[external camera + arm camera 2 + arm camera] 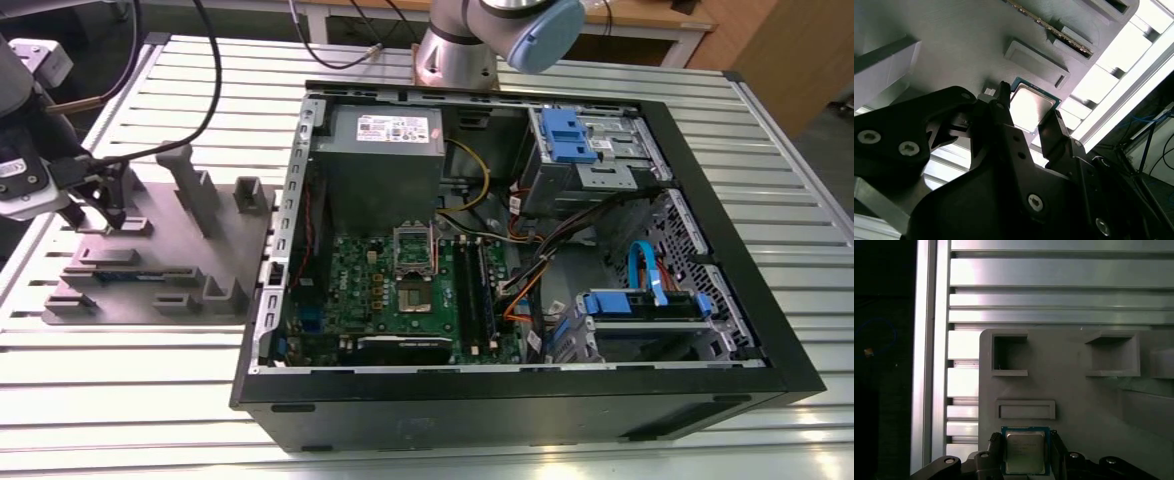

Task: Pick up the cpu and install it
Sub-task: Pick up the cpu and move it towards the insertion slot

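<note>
The cpu, a small square chip with a shiny metal top and green rim, lies on the grey fixture plate. In both wrist views my gripper has one black finger against each of two opposite edges of it. In the second wrist view the cpu shows bright between the fingertips. In the exterior view my gripper is down on the fixture plate at the exterior view's left, well apart from the green motherboard and its open socket.
The open black computer case holds a grey power supply, blue drive brackets and loose cables. Raised grey blocks and a memory stick stand on the fixture plate. The table is slatted aluminium.
</note>
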Tool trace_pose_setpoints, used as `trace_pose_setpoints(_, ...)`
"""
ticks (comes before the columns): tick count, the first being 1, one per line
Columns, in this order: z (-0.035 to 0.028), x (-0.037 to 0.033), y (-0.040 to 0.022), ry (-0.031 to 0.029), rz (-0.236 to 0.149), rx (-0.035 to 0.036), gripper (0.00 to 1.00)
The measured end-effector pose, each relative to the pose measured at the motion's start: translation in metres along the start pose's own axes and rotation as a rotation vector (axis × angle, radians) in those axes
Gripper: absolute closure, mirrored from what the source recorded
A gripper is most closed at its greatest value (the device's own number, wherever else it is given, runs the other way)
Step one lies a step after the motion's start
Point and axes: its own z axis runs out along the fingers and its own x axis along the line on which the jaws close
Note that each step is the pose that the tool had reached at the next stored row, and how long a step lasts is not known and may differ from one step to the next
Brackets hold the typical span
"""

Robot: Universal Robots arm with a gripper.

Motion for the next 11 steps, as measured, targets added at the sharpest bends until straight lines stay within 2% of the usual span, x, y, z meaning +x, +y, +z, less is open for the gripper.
trace_pose_setpoints(11,-0.0024,0.0000,0.0001,0.0000,0.000,0.0000,0.53)
